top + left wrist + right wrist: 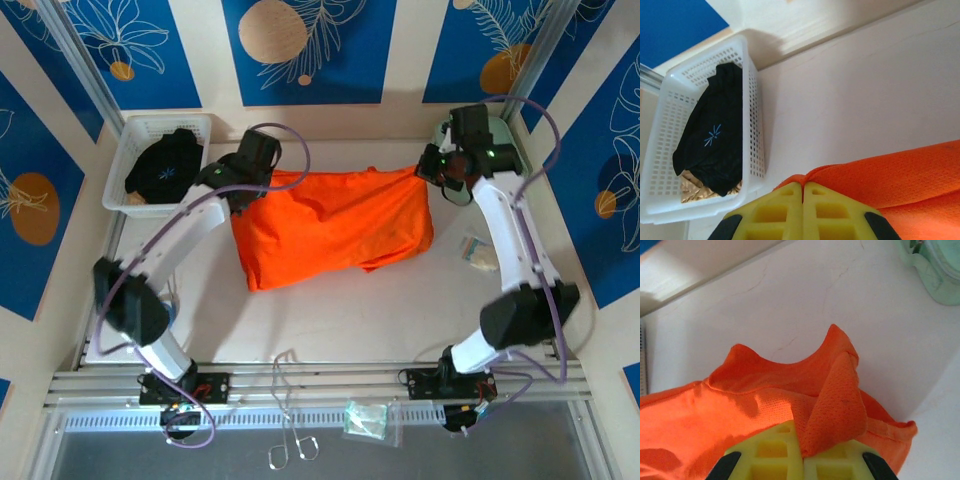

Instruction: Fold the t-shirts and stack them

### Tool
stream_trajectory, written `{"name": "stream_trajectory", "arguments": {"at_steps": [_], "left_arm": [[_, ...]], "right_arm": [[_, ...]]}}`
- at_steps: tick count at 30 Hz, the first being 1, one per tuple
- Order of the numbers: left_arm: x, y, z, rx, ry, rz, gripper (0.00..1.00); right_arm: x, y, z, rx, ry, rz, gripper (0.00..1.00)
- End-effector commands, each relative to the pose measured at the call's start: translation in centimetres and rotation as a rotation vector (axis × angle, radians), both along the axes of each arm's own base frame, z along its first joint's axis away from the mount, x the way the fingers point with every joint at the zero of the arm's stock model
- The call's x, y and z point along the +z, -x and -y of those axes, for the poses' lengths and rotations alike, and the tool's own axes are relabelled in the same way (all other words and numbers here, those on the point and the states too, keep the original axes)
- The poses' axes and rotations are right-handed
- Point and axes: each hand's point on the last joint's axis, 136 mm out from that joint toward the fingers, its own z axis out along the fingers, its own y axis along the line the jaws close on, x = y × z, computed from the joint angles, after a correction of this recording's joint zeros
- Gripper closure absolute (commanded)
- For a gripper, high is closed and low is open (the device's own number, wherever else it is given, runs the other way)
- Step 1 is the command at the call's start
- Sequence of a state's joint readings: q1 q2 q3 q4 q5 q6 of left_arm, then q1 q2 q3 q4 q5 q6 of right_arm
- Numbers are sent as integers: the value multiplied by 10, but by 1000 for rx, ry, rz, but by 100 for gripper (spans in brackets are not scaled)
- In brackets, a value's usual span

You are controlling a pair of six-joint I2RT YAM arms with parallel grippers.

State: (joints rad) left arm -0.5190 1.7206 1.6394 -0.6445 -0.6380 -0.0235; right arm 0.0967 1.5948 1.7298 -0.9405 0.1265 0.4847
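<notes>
Broadly, the white table carries the orange t-shirt across its far middle, rumpled and partly doubled over, its near edge lying on the surface and its far edge drawn up between the two arms. At the far left stands the white basket, with the black garment bundled inside it, its pale-blue star mark facing up; folding it has not yet begun. A mint-green case sits at the far right, just beyond the shirt's corner. The right gripper has its fingers pressed together on a peaked fold of the orange cloth at that far right corner. The left gripper is likewise pressed shut, with the shirt's far left edge at its tips, apparently pinched. Both holds look shallow, so a quick or uneven pull could slide the mesh free on one side and leave the fold skewed. A wide swing on the right could also knock the case.
</notes>
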Motion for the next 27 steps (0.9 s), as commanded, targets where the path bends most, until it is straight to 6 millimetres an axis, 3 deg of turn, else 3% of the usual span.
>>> {"name": "stream_trajectory", "arguments": {"at_steps": [1, 5, 6, 8, 10, 11, 13, 14, 16, 19, 24, 27], "left_arm": [[-7, -46, -12, 96, -32, 86, 100], [-38, -76, -10, 148, -85, 91, 97], [-43, -79, -9, 153, -87, 88, 87], [-46, -80, -6, 156, -71, 80, 57], [-43, -75, -4, 156, -46, 75, 31], [-39, -71, -3, 154, -36, 74, 22], [-30, -58, 1, 141, -28, 71, 0], [-26, -50, 4, 130, -28, 63, 1], [-20, -32, 9, 109, -24, 41, 1], [-28, 4, 19, 81, -4, -53, 1], [-86, 71, 15, 120, 66, -302, 0], [-128, 102, 13, 148, 152, -392, 0]], "right_arm": [[-10, -51, -7, 40, -5, 35, 100], [-57, -102, -14, 55, -3, -57, 100], [-66, -112, -15, 57, -2, -73, 100], [-85, -131, -21, 70, -1, -104, 96], [-96, -145, -26, 82, 5, -121, 74], [-98, -149, -29, 90, 7, -123, 57], [-97, -153, -36, 106, 12, -124, 36], [-95, -152, -39, 114, 20, -125, 26], [-91, -146, -43, 118, 47, -127, 17], [-91, -123, -47, 117, 85, -144, 14], [-111, -56, -31, 28, 90, -181, 16], [-137, -11, -14, -37, 69, -238, 19]]}}
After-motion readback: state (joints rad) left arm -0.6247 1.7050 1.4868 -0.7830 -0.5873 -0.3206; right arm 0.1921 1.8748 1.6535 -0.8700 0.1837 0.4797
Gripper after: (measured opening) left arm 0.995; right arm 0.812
